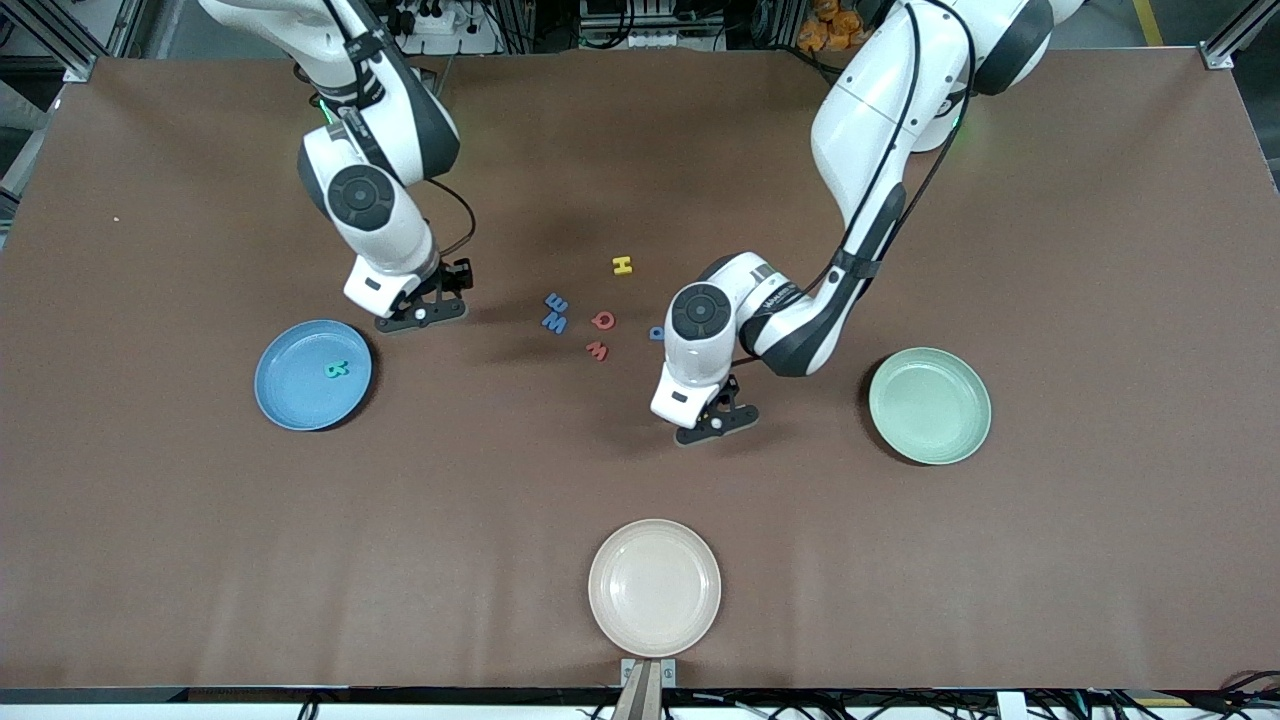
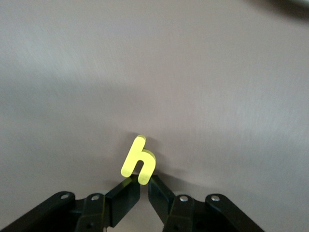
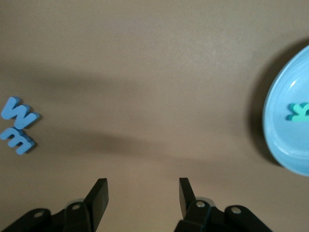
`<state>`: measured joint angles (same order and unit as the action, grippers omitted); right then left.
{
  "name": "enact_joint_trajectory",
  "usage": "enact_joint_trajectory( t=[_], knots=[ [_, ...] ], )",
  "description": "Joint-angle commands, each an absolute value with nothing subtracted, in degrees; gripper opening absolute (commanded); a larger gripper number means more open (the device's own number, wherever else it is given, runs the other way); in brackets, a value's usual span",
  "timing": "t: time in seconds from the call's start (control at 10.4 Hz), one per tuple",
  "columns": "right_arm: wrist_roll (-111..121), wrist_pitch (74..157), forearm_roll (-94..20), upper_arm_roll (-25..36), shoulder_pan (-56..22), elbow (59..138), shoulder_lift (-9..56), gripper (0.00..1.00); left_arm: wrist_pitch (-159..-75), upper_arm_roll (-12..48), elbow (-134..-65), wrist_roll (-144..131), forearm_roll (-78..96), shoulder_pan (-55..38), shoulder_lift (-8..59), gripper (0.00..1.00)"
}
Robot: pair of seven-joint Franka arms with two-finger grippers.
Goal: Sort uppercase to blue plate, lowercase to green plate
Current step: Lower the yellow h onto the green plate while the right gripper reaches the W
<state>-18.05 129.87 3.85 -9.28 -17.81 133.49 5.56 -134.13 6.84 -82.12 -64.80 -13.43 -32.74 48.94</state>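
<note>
My left gripper [image 2: 143, 181] is shut on the yellow lowercase h [image 2: 138, 161], pinching its lower end. That gripper [image 1: 715, 425] is low over bare table between the loose letters and the green plate [image 1: 930, 405], which is empty. My right gripper [image 3: 143, 191] is open with nothing between its fingers. It hangs [image 1: 425, 315] low beside the blue plate [image 1: 313, 375], which holds the teal R [image 1: 337, 369]. On the table lie the yellow H [image 1: 622, 265], red Q [image 1: 603, 320], red w [image 1: 597, 350], blue W [image 1: 554, 323], a smaller blue letter [image 1: 556, 302] and a blue a [image 1: 656, 332].
An empty cream plate [image 1: 654, 587] sits at the table's edge nearest the front camera. The right wrist view shows the blue plate's rim [image 3: 285, 140] and the two blue letters [image 3: 18, 116].
</note>
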Motion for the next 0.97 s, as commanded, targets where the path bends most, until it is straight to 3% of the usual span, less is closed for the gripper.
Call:
enact_joint_trajectory(
  t=[0.0, 0.39, 0.87],
  knots=[
    [-28.07, 130.08, 3.43, -11.93, -18.80, 134.74, 4.04, 0.67, -133.07, 6.33, -82.88, -66.53, -14.77, -31.65, 45.36, 0.00],
    [-44.96, 134.90, 3.43, -12.92, -24.51, 134.74, 6.93, 0.67, -126.76, 6.24, -83.06, -65.92, -15.29, -25.42, 42.02, 0.00],
    [-59.04, 145.97, 3.52, -12.83, -29.53, 133.42, 14.31, 0.64, -118.05, 6.85, -83.23, -58.38, -14.33, -10.05, 40.08, 0.00]
  ],
)
